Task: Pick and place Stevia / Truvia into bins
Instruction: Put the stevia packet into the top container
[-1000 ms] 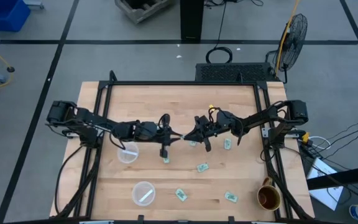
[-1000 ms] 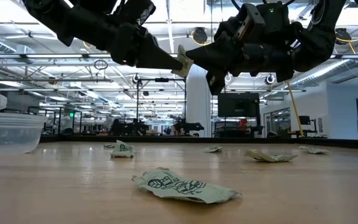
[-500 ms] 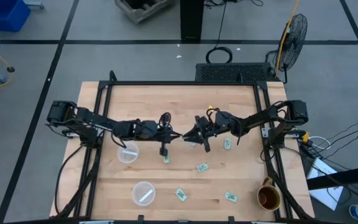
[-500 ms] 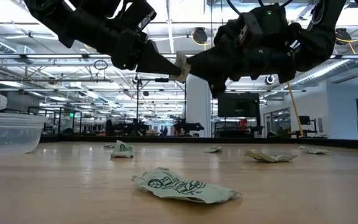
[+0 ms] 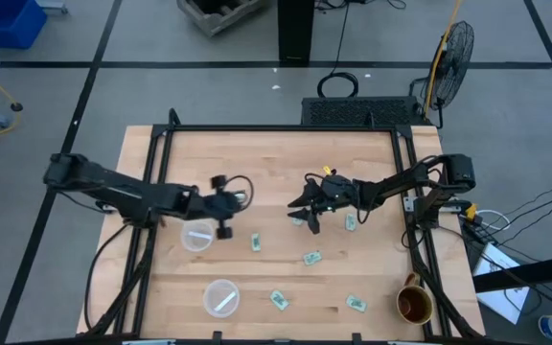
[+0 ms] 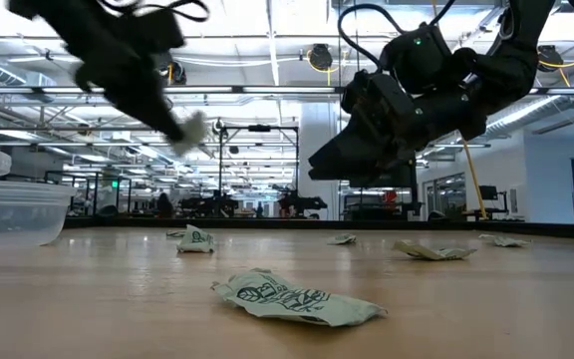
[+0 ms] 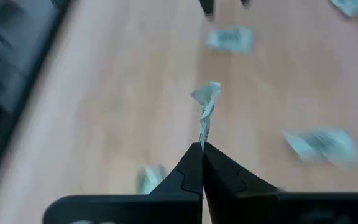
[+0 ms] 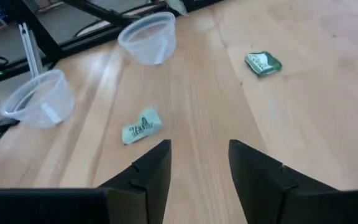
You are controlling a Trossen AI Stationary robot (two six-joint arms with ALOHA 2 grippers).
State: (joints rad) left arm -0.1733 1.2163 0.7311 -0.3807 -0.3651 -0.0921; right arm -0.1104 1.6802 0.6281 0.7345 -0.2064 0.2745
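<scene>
My left gripper (image 7: pixel 202 146) is shut on one crumpled pale green Stevia sachet (image 7: pixel 206 102) and hangs above the table's left-centre (image 5: pixel 230 200), just past the far clear cup (image 5: pixel 197 236). A second clear cup (image 5: pixel 221 298), with a white sachet lying in it, stands toward the near edge. My right gripper (image 8: pixel 199 149) is open and touches nothing; it hangs above the table's middle (image 5: pixel 300 213). Several more sachets lie flat on the wood, such as one sachet (image 5: pixel 255 242) and another sachet (image 5: pixel 311 257). My left gripper pinches the sachet by one end (image 7: pixel 203 134) between its two shut fingertips. The fingers come from the table's left, slanting down a little. The sachet sticks out beyond the fingertips, lifted clear of the table.
A brown-gold mug (image 5: pixel 413 303) stands at the near right corner. Loose sachets (image 5: pixel 279 300) (image 5: pixel 356 304) lie near the front edge, and others (image 5: pixel 351 221) lie under my right arm. The black frame rails (image 5: pixel 151 182) run along the table's left and right sides.
The two grippers met at the table's middle with the sachet between them. My left gripper has swung fast toward the table's left with the sachet and now hangs by the far cup. My right gripper has stayed near the middle and tipped downward, with no sachet in it.
</scene>
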